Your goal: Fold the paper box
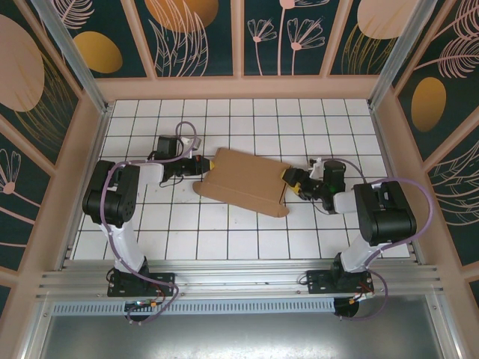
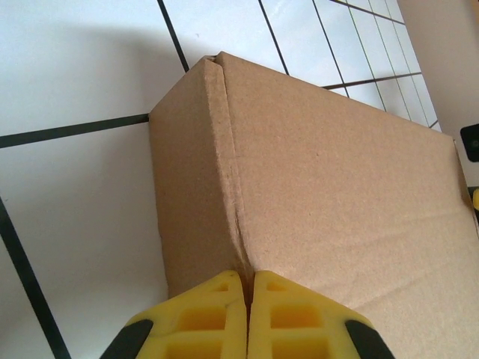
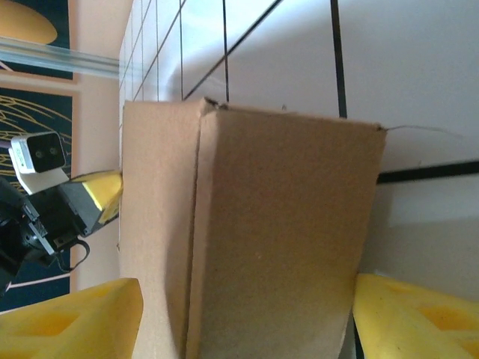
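The paper box [image 1: 243, 182] lies low and flat on the white tiled tabletop [image 1: 224, 241], with one gripper at each of its ends. The left gripper [image 2: 245, 293] is closed, its yellow fingers [image 2: 292, 318] pressed together tip to tip. Directly ahead of those tips a crease runs away along the box. The broad brown top panel spreads ahead and to the gripper's right, and a narrow side wall drops to the tabletop on its left. The tips seem to meet the cardboard at the near end of that crease, though from this close angle it is hard to say whether they pinch any edge. The right gripper [image 3: 247, 329] stands wide open, straddling the opposite end of the box. One of its yellow fingertips [image 3: 419, 318] sits just beside each side, and the cardboard fills the space between them and reaches ahead of the gripper.
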Tool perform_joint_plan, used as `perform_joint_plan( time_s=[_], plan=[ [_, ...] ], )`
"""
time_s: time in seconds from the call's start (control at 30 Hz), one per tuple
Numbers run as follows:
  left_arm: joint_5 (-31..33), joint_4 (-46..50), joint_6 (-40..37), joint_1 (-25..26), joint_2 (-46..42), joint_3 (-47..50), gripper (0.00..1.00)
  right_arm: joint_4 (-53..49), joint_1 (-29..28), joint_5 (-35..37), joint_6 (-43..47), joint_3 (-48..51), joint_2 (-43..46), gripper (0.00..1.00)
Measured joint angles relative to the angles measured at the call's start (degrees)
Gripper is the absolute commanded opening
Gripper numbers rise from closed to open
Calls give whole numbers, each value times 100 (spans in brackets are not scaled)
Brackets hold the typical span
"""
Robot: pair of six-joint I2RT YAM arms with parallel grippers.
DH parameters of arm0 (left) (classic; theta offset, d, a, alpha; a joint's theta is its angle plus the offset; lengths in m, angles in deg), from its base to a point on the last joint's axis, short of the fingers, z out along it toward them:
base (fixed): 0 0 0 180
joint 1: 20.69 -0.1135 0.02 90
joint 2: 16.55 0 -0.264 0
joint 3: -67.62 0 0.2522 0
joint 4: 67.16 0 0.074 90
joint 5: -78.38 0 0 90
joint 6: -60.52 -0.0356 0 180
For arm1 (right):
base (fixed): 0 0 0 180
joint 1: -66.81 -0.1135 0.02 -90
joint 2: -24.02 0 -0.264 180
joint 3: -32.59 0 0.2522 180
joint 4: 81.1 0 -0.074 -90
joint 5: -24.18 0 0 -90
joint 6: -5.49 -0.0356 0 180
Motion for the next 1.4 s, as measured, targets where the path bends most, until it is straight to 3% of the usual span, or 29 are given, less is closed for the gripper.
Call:
perform_joint_plan(
  time_s=[0.33,0.53,0.67,0.8,0.97,1.03,1.13,1.23,1.33,1.4],
  plan=[
    [-70,-31,48,-13,26,0,0,1285,-151,-463,-817,385,-310,77],
    [-81,-103,162,-33,22,35,0,2017,-431,-546,-1451,409,-691,57],
    [20,-142,295,-42,-66,118,17,2162,-431,-511,-1679,413,-695,45],
    [562,197,496,33,-424,245,23,1869,-442,-463,-1578,417,-466,43],
    [2170,1357,820,57,-1576,407,29,1226,-452,-94,-1176,417,133,42],
    [2535,1687,1169,11,-2253,507,35,1130,-483,109,-1091,417,280,40],
    [2393,1515,2035,111,-3042,824,42,1198,-643,411,-1137,446,315,40],
    [2269,874,3338,693,-3783,1759,55,1423,-986,763,-1338,518,304,40],
    [2350,680,4511,1344,-4203,2389,60,1687,-1335,1123,-1578,544,229,39],
    [2387,610,5128,1499,-4273,2531,64,1895,-1491,1307,-1759,579,133,38]
  ],
)
